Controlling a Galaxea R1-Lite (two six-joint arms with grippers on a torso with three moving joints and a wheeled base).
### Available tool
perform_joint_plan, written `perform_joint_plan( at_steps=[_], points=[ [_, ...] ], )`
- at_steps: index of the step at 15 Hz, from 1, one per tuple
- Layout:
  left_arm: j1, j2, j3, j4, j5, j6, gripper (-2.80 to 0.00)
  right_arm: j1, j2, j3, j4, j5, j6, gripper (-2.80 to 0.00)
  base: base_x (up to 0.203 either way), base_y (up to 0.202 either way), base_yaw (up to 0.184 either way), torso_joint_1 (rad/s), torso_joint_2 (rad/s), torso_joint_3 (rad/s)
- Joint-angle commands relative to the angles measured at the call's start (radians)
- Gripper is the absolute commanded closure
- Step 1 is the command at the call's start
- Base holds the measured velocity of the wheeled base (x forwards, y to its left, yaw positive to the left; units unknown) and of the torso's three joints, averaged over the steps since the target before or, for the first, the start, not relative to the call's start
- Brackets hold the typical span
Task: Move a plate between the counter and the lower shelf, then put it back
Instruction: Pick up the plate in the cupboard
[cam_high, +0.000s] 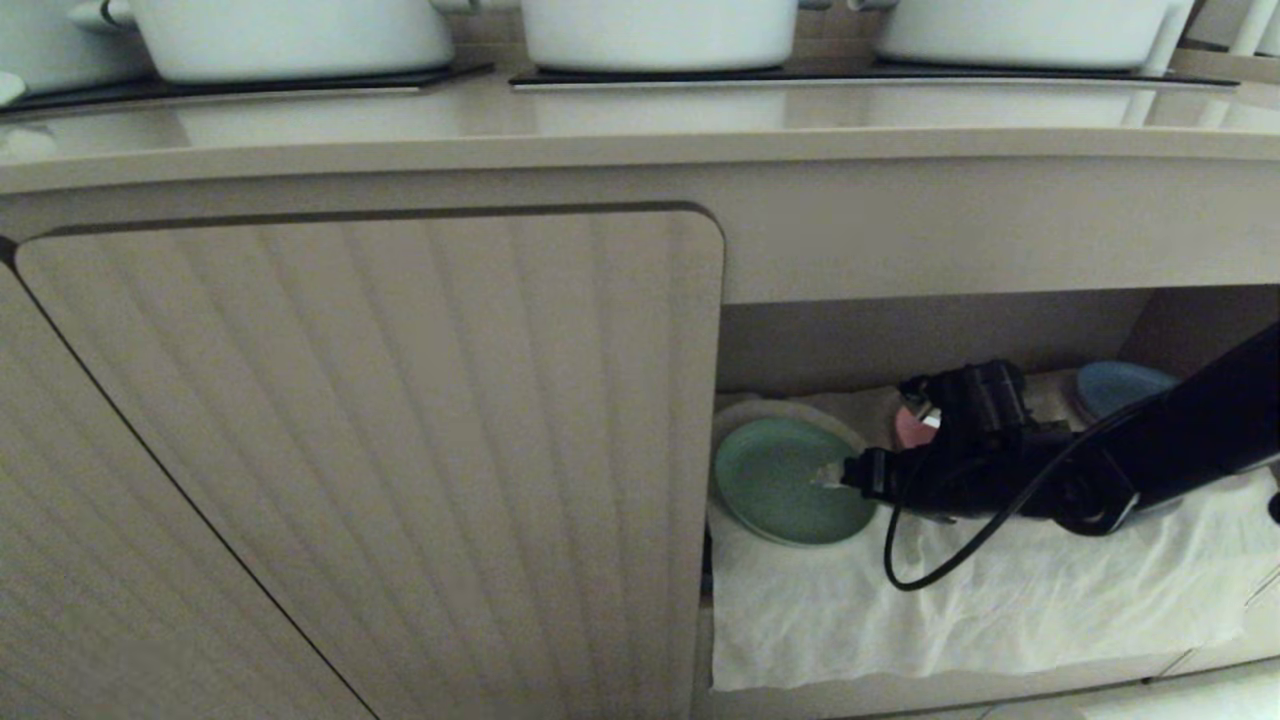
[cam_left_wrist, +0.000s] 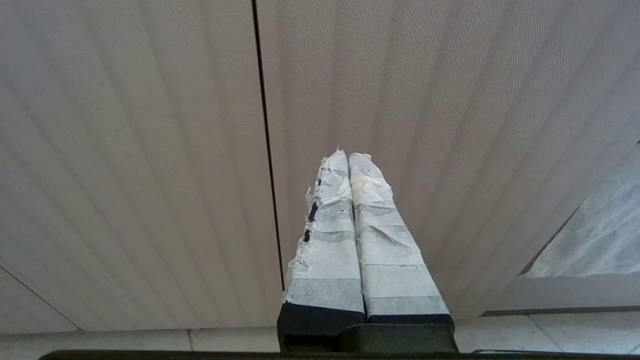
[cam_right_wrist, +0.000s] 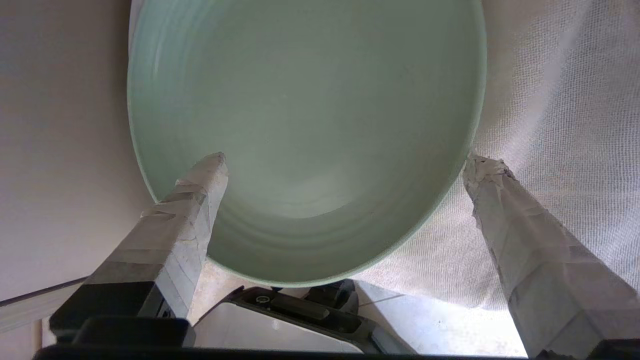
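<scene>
The right gripper (cam_high: 832, 476) reaches into the lower shelf (cam_high: 960, 610), jaws wide, one finger over the plate (cam_high: 790, 480) and one beside its rim, not gripping. The plate lies on the white cloth (cam_high: 1000, 600), mint-green, matte and shallow. I judge the lift to the surface (cam_high: 640, 130) remains. The left gripper (cam_left_wrist: 350, 160) faces the cabinet door (cam_high: 370, 450), jaws together.

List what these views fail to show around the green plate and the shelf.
- Pink plate: head view, mostly hidden behind the right gripper and its wrist.
- Blue plate: head view, partly covered by the right arm.
- Mint-green plate: right wrist view, far rim cut off by the frame edge.
- Lower shelf: its left part hidden behind the cabinet door.
</scene>
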Motion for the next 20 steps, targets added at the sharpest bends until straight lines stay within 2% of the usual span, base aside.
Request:
perform_joint_plan(
  at_steps=[1,10,20],
  points=[
    [0.0,0.0,0.0,0.0,0.0,-0.001,0.0,0.002,0.013,-0.006,-0.007,0.001,0.001,-2.8,0.0,0.0,0.0,0.0,0.0,0.0],
    [0.0,0.0,0.0,0.0,0.0,-0.001,0.0,0.021,0.047,-0.022,-0.054,0.003,0.011,-2.8,0.0,0.0,0.0,0.0,0.0,0.0],
    [0.0,0.0,0.0,0.0,0.0,-0.001,0.0,0.023,0.061,-0.022,-0.049,-0.01,0.027,-2.8,0.0,0.0,0.0,0.0,0.0,0.0]
  ],
)
